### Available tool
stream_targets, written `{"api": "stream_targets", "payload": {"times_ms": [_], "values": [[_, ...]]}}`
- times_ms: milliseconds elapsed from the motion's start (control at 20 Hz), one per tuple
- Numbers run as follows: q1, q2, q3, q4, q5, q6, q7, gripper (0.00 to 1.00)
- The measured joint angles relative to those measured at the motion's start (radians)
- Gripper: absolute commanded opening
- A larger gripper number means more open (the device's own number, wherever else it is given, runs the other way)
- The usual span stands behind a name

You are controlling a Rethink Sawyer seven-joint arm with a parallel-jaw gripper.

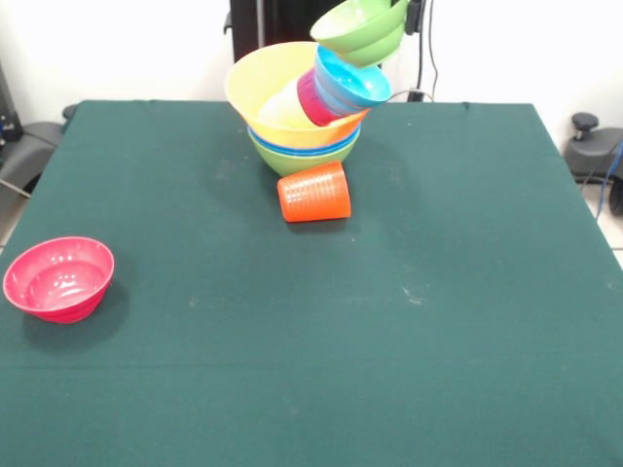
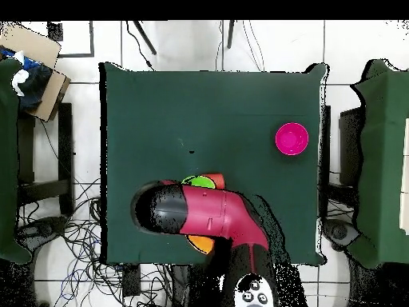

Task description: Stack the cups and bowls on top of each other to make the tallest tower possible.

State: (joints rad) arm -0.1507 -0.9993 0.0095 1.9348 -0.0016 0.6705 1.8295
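Topping the tower with a green bowl

Hovering at the top of the front view, a small green bowl (image 1: 362, 29) hangs tilted above the tower (image 1: 304, 107); the gripper itself is not clearly seen there, and in the overhead view the red and black arm (image 2: 209, 216) covers the spot, so whether the gripper is spread or pinching cannot be told from either view.

The tower stands at the far side of the surface (image 1: 311, 321) near the robot: a green bowl lowest, blue rims above it, then the wide orange-yellow bowl (image 1: 268, 88); inside that one a light-blue bowl (image 1: 350, 83) leans sideways against a pink-red piece, not seated level. The green bowl sits just above this leaning pair, close to touching.

Doing this step well probably means lowering slowly and centring over the tilted light-blue bowl; letting go off-centre could tip the leaning pieces out.

The orange-red cup (image 1: 314, 193) lies on its side just in front of the tower, and a pink-red bowl (image 1: 58, 278) sits well apart at the surface's edge; both are not yet stacked.
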Motion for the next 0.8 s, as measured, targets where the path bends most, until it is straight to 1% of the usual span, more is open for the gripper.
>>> {"api": "stream_targets", "payload": {"times_ms": [200, 500, 800], "values": [[0.024, -0.001, -0.007, 0.000, 0.019, 0.000, 0.010, 0.00], [0.033, 0.000, -0.007, 0.005, 0.031, 0.000, 0.024, 0.00], [0.032, 0.033, -0.007, 0.010, 0.033, -0.010, 0.026, 0.00]]}}
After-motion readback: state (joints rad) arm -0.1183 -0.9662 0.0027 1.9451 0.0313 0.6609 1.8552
